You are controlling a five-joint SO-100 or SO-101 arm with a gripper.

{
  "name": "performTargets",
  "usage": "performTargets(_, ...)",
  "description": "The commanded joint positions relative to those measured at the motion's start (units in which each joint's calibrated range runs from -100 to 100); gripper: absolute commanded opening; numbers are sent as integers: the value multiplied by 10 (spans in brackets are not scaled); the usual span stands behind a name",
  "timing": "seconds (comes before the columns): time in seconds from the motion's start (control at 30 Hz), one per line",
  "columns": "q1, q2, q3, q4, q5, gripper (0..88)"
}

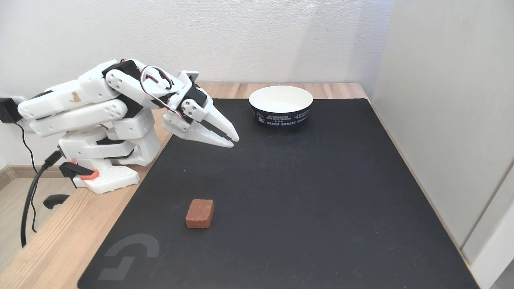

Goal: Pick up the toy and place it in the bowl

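The toy (pixel 200 213) lies flat on the black mat (pixel 305 192) near its front left part in the fixed view, well apart from the bowl (pixel 280 106), which stands at the far edge of the mat and is empty. The toy looks like a small solid block with rounded corners and a slightly bumpy top; I judge it light and rather stiff, perhaps a little rubbery, so it should not slip much and it is not fragile. The best place to hold it seems to be across its two long flat sides, at the middle, because the rounded corners could let it turn between the fingers (pixel 229 141). The fingers are nearly clenched and hold nothing; they hang above the mat near the arm base, far from the toy. On the dark outside of the bowl there is white printed text in curved lines; I can read "GREEN FOREST" in the lowest line, and the rest is too small to read surely. A small white tree-like logo stands at its left. The mat carries a grey logo (pixel 128 257) in its front left corner, without readable letters.
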Motion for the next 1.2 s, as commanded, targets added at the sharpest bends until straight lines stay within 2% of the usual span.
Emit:
performTargets(0.0,5,-5,7,-1,1,30)
performTargets(0.57,2,-5,7,-2,2,31)
performTargets(0.67,3,-5,7,0,3,139)
performTargets(0.7,-1,-5,7,0,3,197)
performTargets(0.73,-2,-5,7,4,3,327)
performTargets(0.77,-2,-4,6,4,5,372)
performTargets(0.87,0,-1,0,5,22,381)
performTargets(1.07,3,2,-9,9,16,364)
performTargets(1.17,8,3,-66,79,16,364)
